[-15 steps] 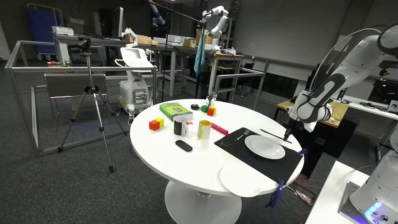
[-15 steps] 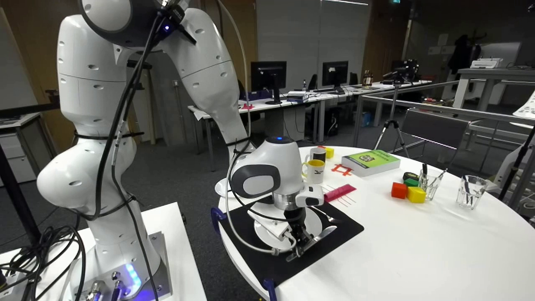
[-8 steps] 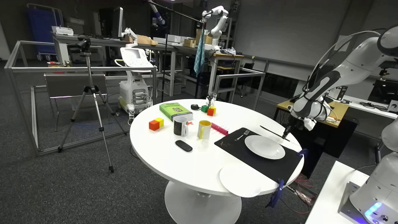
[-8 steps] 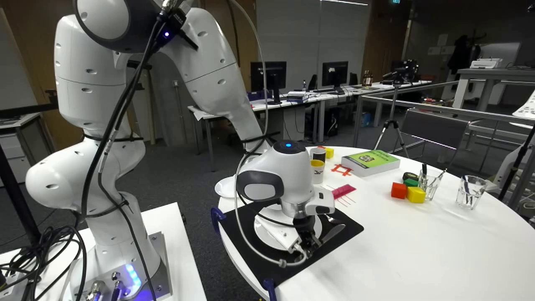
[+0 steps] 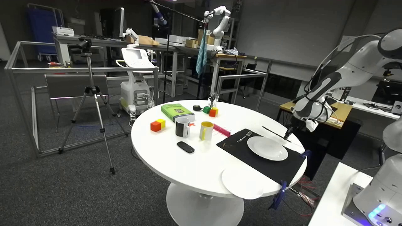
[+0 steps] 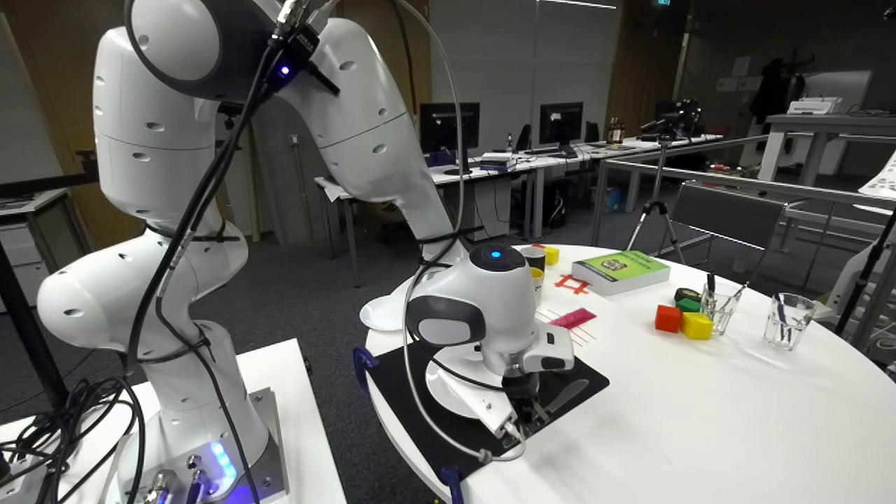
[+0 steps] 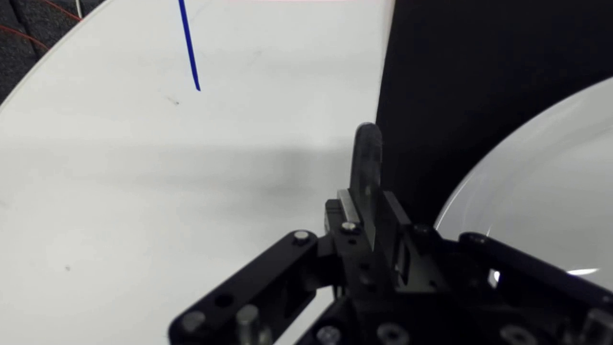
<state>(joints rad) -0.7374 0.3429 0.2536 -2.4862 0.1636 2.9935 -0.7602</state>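
My gripper (image 7: 369, 206) is shut on a table knife (image 7: 367, 153), whose flat end sticks out past the black fingers in the wrist view. The knife (image 5: 272, 131) appears as a dark thin line beside the black placemat (image 5: 230, 147) in an exterior view. There its height above the table is hard to judge. In an exterior view the blade (image 6: 568, 396) points out from the gripper (image 6: 530, 414) over the mat's far edge; the hand hides the grip itself. A white plate (image 7: 546, 191) lies on the mat, right of the gripper in the wrist view.
Two mugs, one dark (image 5: 181, 127) and one yellow-lined (image 5: 206, 131), stand mid-table near a green book (image 5: 177, 110). Several coloured cubes (image 6: 668, 318) sit by drinking glasses (image 6: 787, 323). A second plate (image 5: 241, 182) lies at the rim, and blue clamps (image 5: 280, 194) grip the table edge.
Gripper and knife have moved together a short way, away from the robot's base, and the arm has reached out a little further. The plates, mugs and cubes stay put.
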